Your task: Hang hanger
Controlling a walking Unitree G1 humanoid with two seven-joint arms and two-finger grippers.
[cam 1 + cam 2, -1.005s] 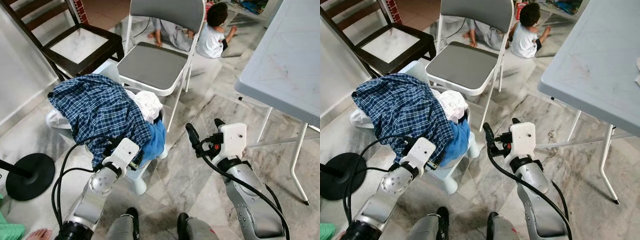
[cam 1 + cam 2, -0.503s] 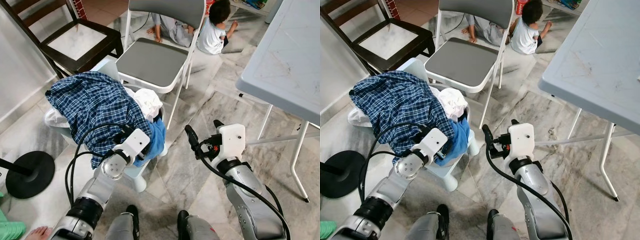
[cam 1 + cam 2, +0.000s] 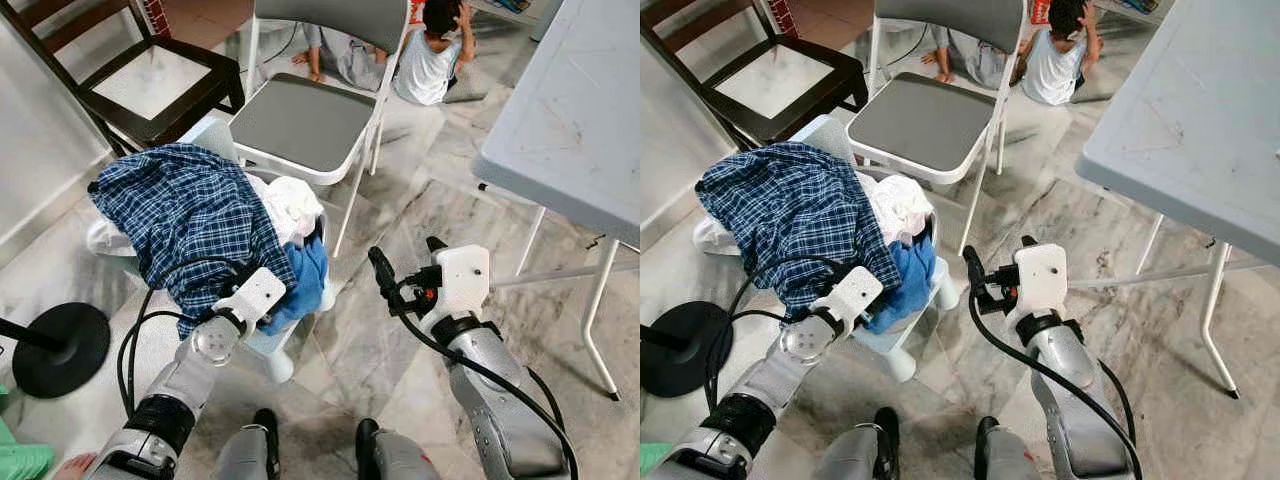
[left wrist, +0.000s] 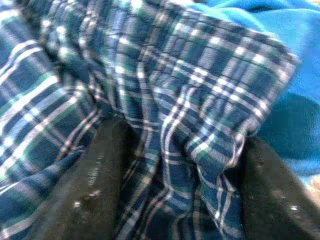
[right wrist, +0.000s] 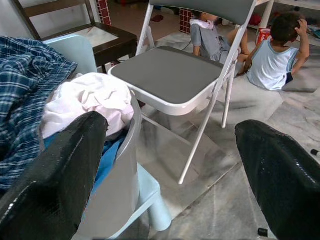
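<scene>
Two fingers of the left claw are being closed around plaid shirt folds; the right claw is being held open; lifting presumably follows.

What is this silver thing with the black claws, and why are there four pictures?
It is a walking robot that helps at home. Two pictures come from cameras in its head, looking down at its own silver arms. The other two come from small cameras on its wrists, looking along its black fingers.

Each arm ends in a pincer with two long fingers. The left pincer is pushed into a blue checked shirt, and its wrist picture shows the cloth bunched between the fingers. The shirt lies on a pile with a white cloth and a bright blue cloth, on a small pale blue chair.

The right pincer is open and holds nothing, hanging above the marble floor. Behind are a grey folding chair, a white table and people sitting on the floor.
</scene>
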